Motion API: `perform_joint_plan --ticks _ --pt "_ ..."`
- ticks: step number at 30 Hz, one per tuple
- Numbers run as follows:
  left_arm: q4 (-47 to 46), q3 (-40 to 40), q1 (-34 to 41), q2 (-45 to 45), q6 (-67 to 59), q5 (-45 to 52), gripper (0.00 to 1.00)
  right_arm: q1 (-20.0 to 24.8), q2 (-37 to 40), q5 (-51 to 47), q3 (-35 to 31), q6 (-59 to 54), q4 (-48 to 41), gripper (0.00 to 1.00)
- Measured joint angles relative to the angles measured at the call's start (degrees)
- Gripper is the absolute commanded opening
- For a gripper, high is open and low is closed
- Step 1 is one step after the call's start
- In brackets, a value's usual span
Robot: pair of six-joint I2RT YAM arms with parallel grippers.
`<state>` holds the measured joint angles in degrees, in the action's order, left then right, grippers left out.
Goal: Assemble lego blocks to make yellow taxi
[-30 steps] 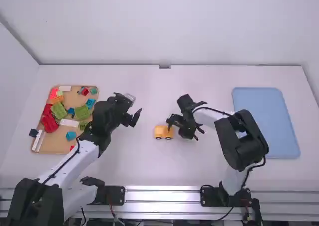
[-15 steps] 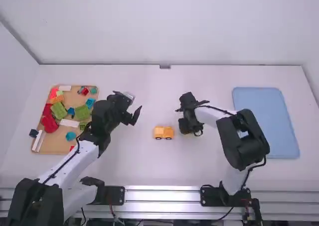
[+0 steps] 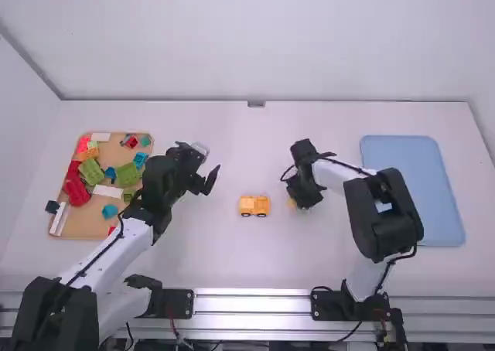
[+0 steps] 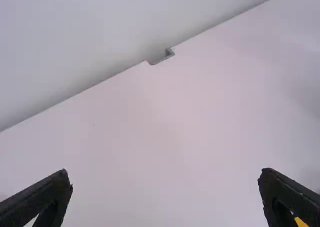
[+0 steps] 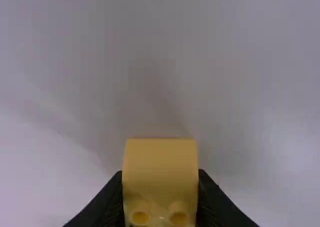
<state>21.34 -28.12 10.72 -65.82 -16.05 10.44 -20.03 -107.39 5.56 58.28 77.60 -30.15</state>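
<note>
The yellow car base (image 3: pixel 254 206) with dark wheels rests on the table near the middle. To its right, my right gripper (image 3: pixel 295 196) is low over the table, shut on a yellow block (image 3: pixel 291 203). In the right wrist view the yellow block (image 5: pixel 160 172) is pinched between both fingertips of my right gripper (image 5: pixel 160 197), its two round studs facing the camera. My left gripper (image 3: pixel 206 170) stands open above the table, up and left of the car base. Nothing is between the fingertips of my left gripper (image 4: pixel 165 179) in the left wrist view.
A tan tray (image 3: pixel 83 226) of red, green, blue and white blocks lies at the far left, with a dark block (image 3: pixel 52 207) at its left edge. A blue tray (image 3: pixel 413 190) lies at the right.
My right gripper has left the car base's side, shut on the yellow block and drawn slightly to the right. The car base and the left arm have stayed put.
</note>
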Motion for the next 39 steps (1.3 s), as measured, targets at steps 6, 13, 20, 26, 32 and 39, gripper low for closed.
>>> perform_joint_plan --ticks 6,13,20,26,32,39 --pt "0.0 0.0 0.0 0.0 0.0 0.0 0.99 -1.3 0.0 -0.8 0.0 19.3 -2.3 0.0" --pt "0.0 0.0 0.0 0.0 0.0 0.0 0.99 -1.5 0.0 -1.5 0.0 29.7 -2.8 0.68" --pt "0.0 0.0 0.0 0.0 0.0 0.0 0.99 -1.5 -0.1 -1.5 0.0 31.1 -3.2 0.98" --pt "0.0 0.0 0.0 0.0 0.0 0.0 0.99 -0.3 0.0 -1.1 2.1 29.1 -11.8 0.99" --pt "0.0 0.0 0.0 0.0 0.0 0.0 0.99 3.0 0.7 1.1 14.1 17.2 -21.7 0.99" --pt "0.1 0.0 0.0 0.0 0.0 0.0 0.99 6.6 2.0 2.2 27.1 -19.7 -23.1 0.99"
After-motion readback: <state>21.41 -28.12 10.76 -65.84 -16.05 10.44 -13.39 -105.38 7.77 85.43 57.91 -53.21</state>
